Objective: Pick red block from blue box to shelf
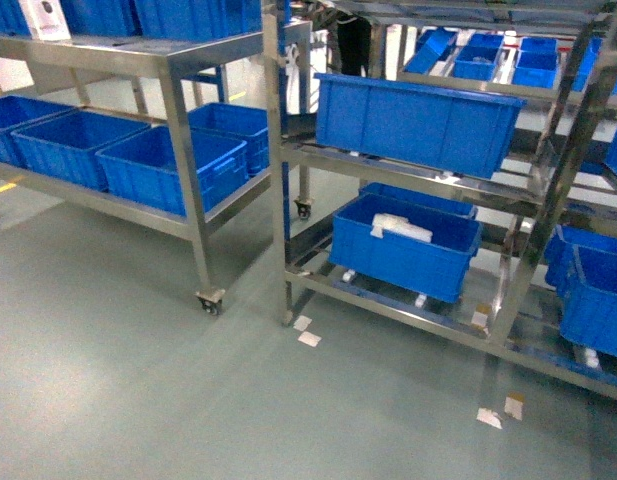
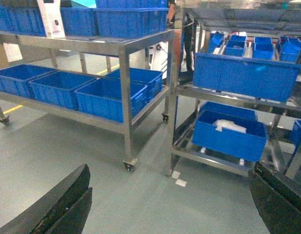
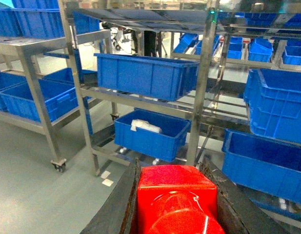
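The glossy red block fills the bottom of the right wrist view, its round stud facing the camera. My right gripper is shut on it, one dark finger pressed against each side. It hangs in the air in front of the stainless-steel shelf, well short of its tiers. My left gripper is open over the grey floor, with nothing between its fingers. The same shelf stands at centre right in the head view, where neither gripper shows. Blue boxes are in view.
Blue ribbed crates sit on the shelf's tiers; the lower one holds white bags. A second steel rack on casters stands to the left with more crates. Paper scraps lie on the floor by the posts.
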